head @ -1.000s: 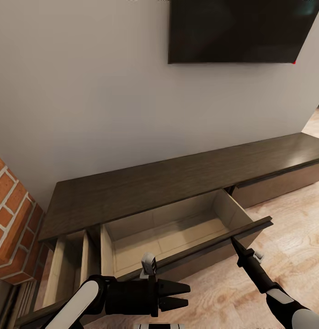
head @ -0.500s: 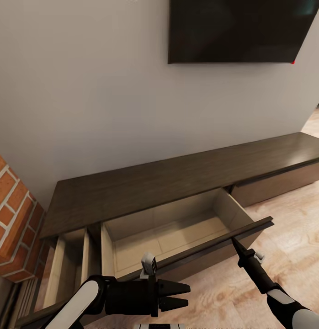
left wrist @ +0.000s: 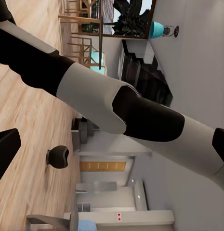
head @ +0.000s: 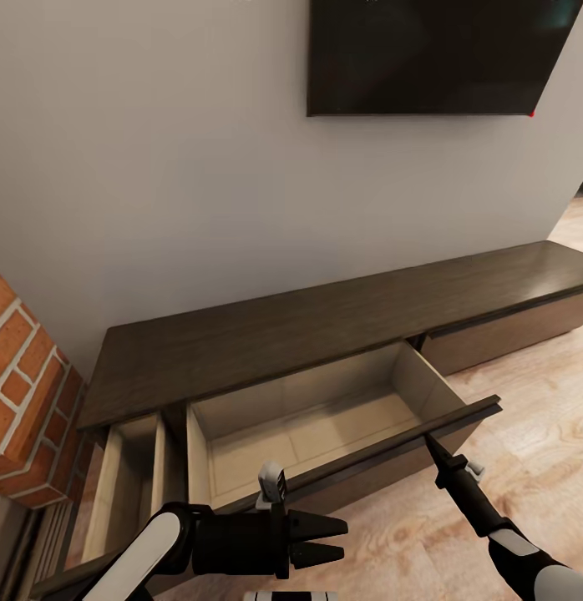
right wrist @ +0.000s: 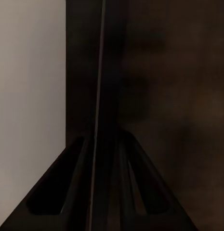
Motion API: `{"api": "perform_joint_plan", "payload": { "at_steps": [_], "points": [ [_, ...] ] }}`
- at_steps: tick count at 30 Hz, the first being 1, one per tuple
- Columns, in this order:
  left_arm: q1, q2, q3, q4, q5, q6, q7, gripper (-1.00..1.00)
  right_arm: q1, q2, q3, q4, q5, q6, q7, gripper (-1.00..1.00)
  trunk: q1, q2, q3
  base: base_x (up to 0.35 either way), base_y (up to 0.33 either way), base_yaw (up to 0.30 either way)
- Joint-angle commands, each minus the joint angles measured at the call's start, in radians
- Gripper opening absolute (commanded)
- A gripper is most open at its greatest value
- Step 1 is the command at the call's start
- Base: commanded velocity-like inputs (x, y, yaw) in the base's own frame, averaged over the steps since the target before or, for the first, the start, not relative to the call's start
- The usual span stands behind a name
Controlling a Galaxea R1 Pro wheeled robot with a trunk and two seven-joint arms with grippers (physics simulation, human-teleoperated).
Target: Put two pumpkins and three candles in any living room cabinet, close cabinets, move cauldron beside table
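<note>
The long dark-brown cabinet runs along the wall under the TV. Its middle drawer is pulled out, and the pale beige inside is bare. A narrower drawer at the left end also stands out. My right gripper is shut on the top edge of the middle drawer's front, near its right end. My left gripper hovers open in front of that drawer, holding nothing. In the left wrist view the black cauldron stands far off on the plank floor. The pumpkins and candles are out of view.
A red-brick fireplace flanks the cabinet's left end. The wall TV hangs above. The cabinet's right drawer is shut. Light wood floor stretches in front of it.
The camera has shifted slightly, so the brick fireplace sits further right in the picture. Both grippers and the open drawer keep their places.
</note>
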Motion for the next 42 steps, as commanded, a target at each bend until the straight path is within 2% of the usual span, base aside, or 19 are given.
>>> {"api": "perform_joint_plan", "payload": {
  "at_steps": [1, 33, 34, 42],
  "points": [
    [-0.001, 0.001, -0.001, 0.0, -0.008, 0.0, -0.01, 1.0, 0.0, 0.001, 0.081, -0.084, -0.002, 0.015, 0.006, -1.0, 0.0, 0.0, -0.001, -0.03, 0.0, 0.0],
    [-0.001, 0.001, 0.0, 0.0, -0.008, 0.0, -0.01, 1.0, 0.0, 0.0, 0.081, -0.084, -0.002, 0.015, 0.006, -1.0, 0.0, 0.0, -0.001, -0.033, 0.0, 0.0],
    [-0.001, 0.001, 0.0, 0.0, -0.008, 0.0, -0.01, 1.0, 0.0, 0.0, 0.081, -0.084, -0.002, 0.015, 0.006, 1.0, 0.0, 0.0, -0.001, -0.003, 0.0, 0.0],
    [-0.001, 0.001, 0.0, 0.0, -0.008, 0.0, -0.01, 1.0, 0.0, 0.0, 0.081, -0.084, -0.002, 0.015, 0.006, 1.0, 0.0, 0.0, -0.001, 0.0, 0.0, 0.0]
  ]
}}
